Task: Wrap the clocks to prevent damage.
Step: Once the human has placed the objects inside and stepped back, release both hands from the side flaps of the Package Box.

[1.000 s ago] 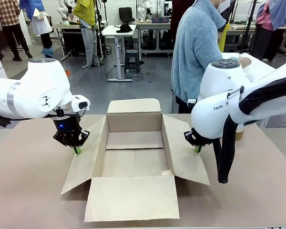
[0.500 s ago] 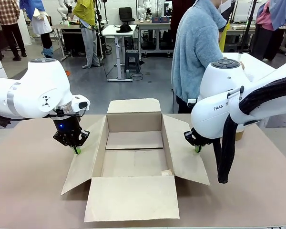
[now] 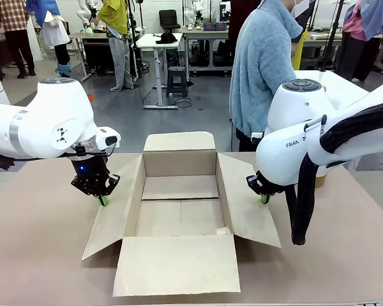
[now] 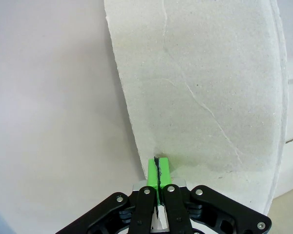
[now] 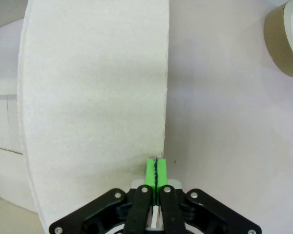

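Nothing on the worktop (image 3: 32,255) has shifted since the earlier frames. The left jaws stay clenched, green pads (image 4: 153,170) pressed flat together at the outer edge of the left flap (image 3: 112,213) of the open cardboard box (image 3: 179,164), and the right jaws are clenched the same way at the right flap (image 3: 249,207). A brown tape roll (image 5: 289,36) lies near on the pale brown surface, and beyond it a person in a blue sweater (image 3: 262,70) stands side-on before grey floor, desks and other people.

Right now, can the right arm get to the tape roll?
Probably yes: the tape roll lies on bare table past the shut right gripper, with nothing between them.
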### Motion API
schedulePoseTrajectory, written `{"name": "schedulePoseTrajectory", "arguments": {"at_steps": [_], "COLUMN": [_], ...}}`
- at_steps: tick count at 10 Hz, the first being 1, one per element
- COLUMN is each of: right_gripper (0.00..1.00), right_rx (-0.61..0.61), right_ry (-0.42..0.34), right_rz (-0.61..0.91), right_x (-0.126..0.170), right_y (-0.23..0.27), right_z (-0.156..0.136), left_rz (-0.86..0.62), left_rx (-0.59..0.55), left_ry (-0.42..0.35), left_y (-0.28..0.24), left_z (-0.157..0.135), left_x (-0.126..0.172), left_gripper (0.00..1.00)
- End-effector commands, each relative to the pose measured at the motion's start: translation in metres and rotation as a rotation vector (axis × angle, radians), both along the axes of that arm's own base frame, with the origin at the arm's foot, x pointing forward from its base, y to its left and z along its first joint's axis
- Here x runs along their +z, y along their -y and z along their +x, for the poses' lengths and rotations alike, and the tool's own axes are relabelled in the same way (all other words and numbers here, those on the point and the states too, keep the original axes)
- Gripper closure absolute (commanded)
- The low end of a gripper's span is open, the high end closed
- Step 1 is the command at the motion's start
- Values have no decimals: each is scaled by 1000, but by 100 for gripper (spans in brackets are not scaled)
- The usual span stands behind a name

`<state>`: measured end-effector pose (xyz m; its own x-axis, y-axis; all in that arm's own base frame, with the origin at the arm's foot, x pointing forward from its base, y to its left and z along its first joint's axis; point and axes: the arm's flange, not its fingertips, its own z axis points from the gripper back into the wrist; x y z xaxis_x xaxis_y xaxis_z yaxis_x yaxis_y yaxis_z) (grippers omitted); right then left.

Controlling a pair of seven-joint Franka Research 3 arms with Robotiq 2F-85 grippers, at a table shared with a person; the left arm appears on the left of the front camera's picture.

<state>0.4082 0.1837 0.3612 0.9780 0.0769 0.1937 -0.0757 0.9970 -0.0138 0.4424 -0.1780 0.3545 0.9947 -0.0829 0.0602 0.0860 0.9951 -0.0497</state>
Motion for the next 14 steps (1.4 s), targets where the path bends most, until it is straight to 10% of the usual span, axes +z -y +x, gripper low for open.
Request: {"name": "schedulePoseTrajectory", "arguments": {"at_steps": [1, 14], "right_gripper": [99, 99], "right_rx": [-10, -10], "right_ry": [6, 6], "right_rz": [-4, -4], "right_x": [1, 1], "right_y": [0, 0], "right_z": [0, 0], "left_rz": [1, 1], "left_rx": [2, 2], "left_ry": [2, 2], "left_y": [-1, -1], "left_z": [-1, -1], "left_x": [1, 1], "left_gripper": [100, 100]}}
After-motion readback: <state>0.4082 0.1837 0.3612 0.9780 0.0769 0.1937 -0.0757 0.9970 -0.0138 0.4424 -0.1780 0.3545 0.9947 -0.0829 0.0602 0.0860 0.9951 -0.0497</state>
